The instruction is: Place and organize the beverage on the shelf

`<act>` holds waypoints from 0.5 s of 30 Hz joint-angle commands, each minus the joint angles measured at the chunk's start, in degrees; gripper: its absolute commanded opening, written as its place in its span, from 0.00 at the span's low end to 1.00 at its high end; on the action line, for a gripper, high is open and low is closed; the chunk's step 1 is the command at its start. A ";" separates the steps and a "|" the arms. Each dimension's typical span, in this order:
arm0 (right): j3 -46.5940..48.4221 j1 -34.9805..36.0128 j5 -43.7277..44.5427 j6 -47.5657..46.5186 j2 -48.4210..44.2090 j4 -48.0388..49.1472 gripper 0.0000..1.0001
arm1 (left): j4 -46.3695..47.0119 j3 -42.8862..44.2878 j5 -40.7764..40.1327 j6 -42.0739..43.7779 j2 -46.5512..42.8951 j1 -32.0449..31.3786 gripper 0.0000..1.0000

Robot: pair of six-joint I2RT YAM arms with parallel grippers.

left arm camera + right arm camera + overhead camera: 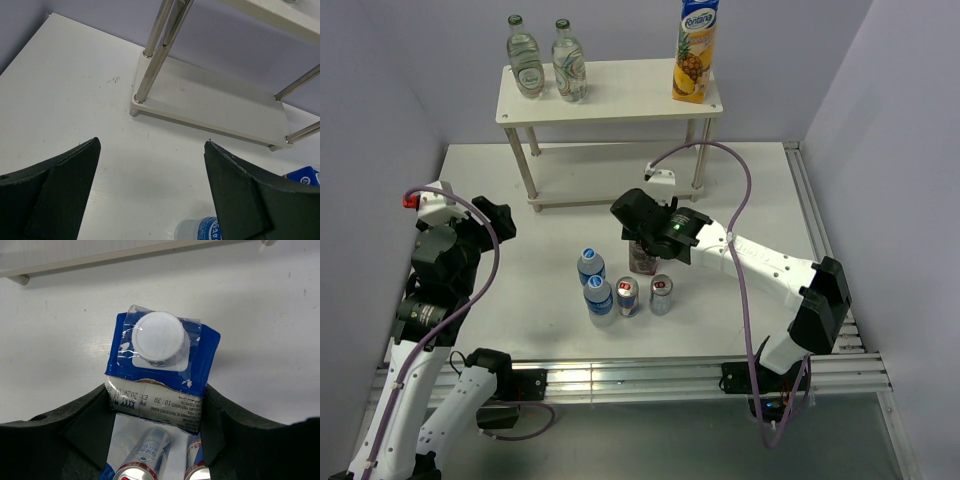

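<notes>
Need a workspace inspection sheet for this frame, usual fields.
Surface: white table, faint scuffs.
Job's things: shelf top tier holds two glass bottles and a pineapple juice carton, lower tier bare; two water bottles, two cans and a blue carton stand on the table.
Clutter: nothing seen.
Grippers: left gripper open, empty; right gripper closed on the blue carton's sides.
Cables: a purple cable loops along each arm.
Surroundings: plain walls; metal rails at the table's near and right edges.
</notes>
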 commanded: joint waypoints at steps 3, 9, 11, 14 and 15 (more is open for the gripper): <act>7.63 0.78 4.68 -0.74 -0.39 -4.71 0.37 | 1.93 0.20 0.64 0.08 -0.15 0.36 0.91; 23.97 1.22 7.15 -7.23 -0.05 -8.85 0.38 | 1.93 0.20 0.47 -0.01 0.20 0.36 0.91; 32.66 1.13 8.46 -9.43 1.61 -9.99 0.38 | 1.92 0.20 0.64 -0.01 0.29 0.36 0.91; 44.27 1.13 10.22 -14.35 4.60 -11.05 0.39 | 1.93 0.20 0.64 -0.01 0.55 0.36 0.91; 46.99 1.13 10.57 -17.41 5.40 -10.53 0.40 | 1.93 0.20 0.73 0.08 0.64 0.45 0.91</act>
